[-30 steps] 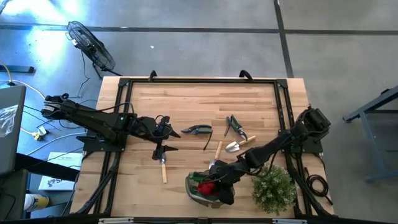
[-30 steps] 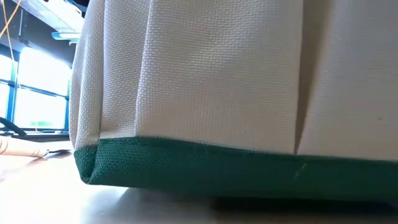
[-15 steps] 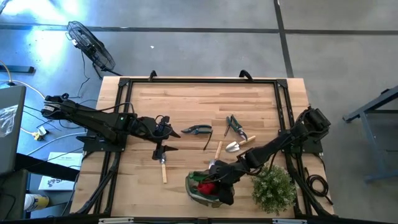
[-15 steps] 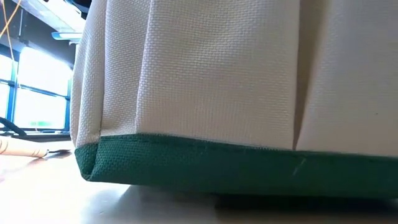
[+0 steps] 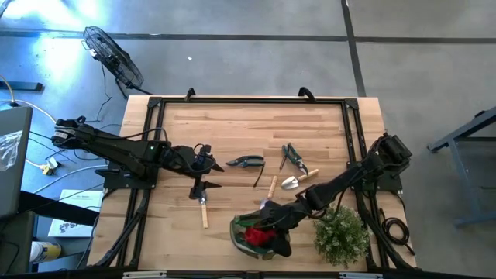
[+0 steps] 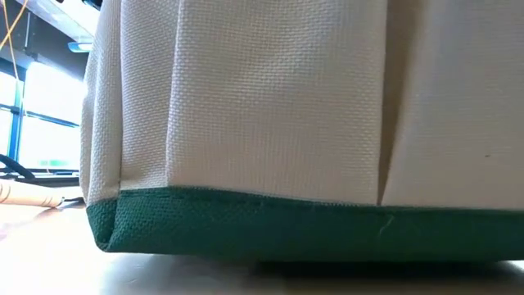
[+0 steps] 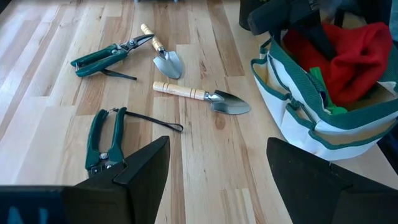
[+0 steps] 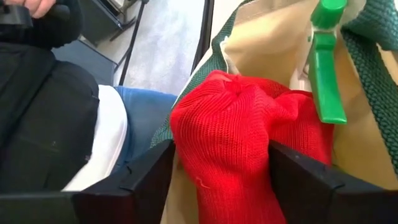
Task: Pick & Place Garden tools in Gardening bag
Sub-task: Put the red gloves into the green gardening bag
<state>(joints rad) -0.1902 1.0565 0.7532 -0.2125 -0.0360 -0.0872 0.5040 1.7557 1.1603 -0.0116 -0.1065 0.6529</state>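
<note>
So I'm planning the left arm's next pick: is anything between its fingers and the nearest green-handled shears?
Nothing visible. The left gripper is open above bare table, and the nearest shears lie flat just ahead of its fingers. The two trowels and the gardening bag lie farther off.

Two trowels (image 7: 186, 93), two shears (image 7: 106, 140) beside bag (image 7: 311, 118); red fabric (image 7: 354, 53) inside, maybe glove.

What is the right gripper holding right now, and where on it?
Cannot tell. The right gripper is over the bag, fingers either side of the red glove, but a real grip isn't clear.
</note>
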